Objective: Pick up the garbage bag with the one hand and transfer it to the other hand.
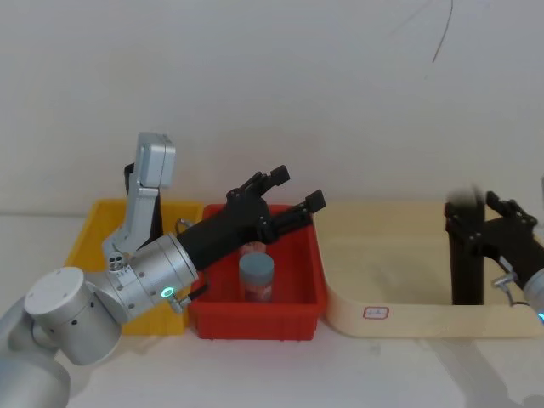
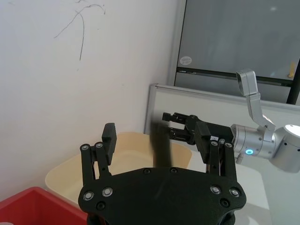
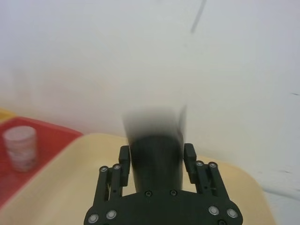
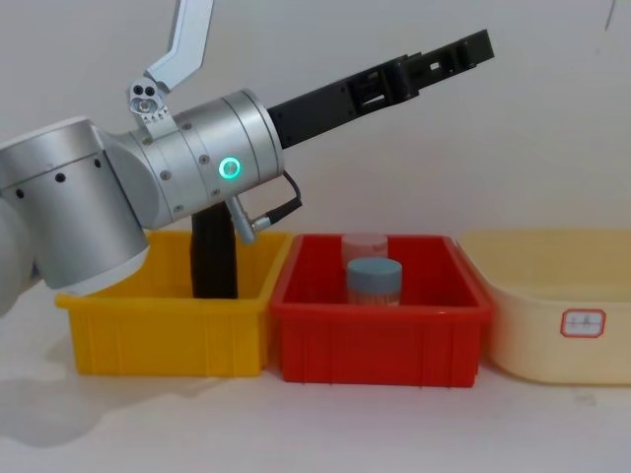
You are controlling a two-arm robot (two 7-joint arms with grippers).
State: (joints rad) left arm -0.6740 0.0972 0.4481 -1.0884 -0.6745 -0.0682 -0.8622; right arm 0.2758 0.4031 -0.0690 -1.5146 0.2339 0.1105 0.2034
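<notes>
Blurring at top, garbage bag point(image 1: 465, 263) fills right gripper point(image 3: 155, 155).

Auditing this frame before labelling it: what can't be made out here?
Garbage bag: its top is blurred, right wrist view.
Black roll in the yellow bin: top hidden by left arm, chest view.
Right gripper: arm cut by head view's edge.
Label on the cream tray: too small to read.

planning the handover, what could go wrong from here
The right claw grips the garbage bag roll in its upper part, so the long lower end could swing or slip in transit. The left claw, open above the red bin, could knock the blue-lidded jar if it dips.
</notes>
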